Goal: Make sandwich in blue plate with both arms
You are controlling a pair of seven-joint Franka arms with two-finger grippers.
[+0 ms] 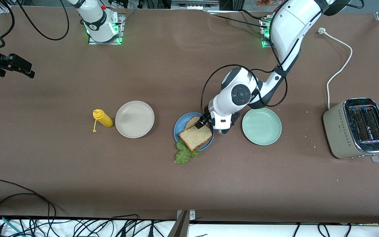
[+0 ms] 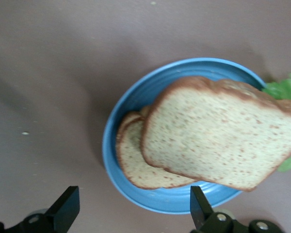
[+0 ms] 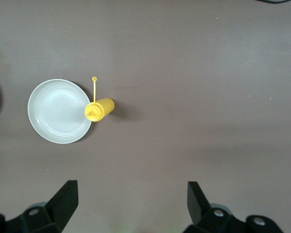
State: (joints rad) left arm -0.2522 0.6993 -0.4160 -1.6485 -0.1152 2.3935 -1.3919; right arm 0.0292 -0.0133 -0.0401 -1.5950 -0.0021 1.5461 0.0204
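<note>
The left gripper (image 1: 206,122) is hovering low over the blue plate (image 1: 178,126), at the rim facing the pale green plate (image 1: 261,126), with its jaws standing wide and gripping nothing. In the left wrist view the top slice of bread (image 2: 222,138) is lying just ahead of the open jaws, askew over the lower slice (image 2: 136,162) so that one corner is overhanging the plate's rim. The lettuce leaf (image 1: 184,154) is sticking out from under the bread at the plate's edge nearest the front camera and resting partly on the tabletop (image 1: 189,184). The left arm is plainly the nearer one, so any squaring-up of the top slice would probably fall to it. The right gripper (image 1: 15,65) is waiting high over the right arm's end of the tabletop, jaws spread and empty. The beige plate (image 1: 134,119) and the pale green plate are both holding nothing; a yellow squeeze bottle (image 1: 103,118) is standing beside the beige plate, and a toaster (image 1: 357,128) is standing at the left arm's end.
</note>
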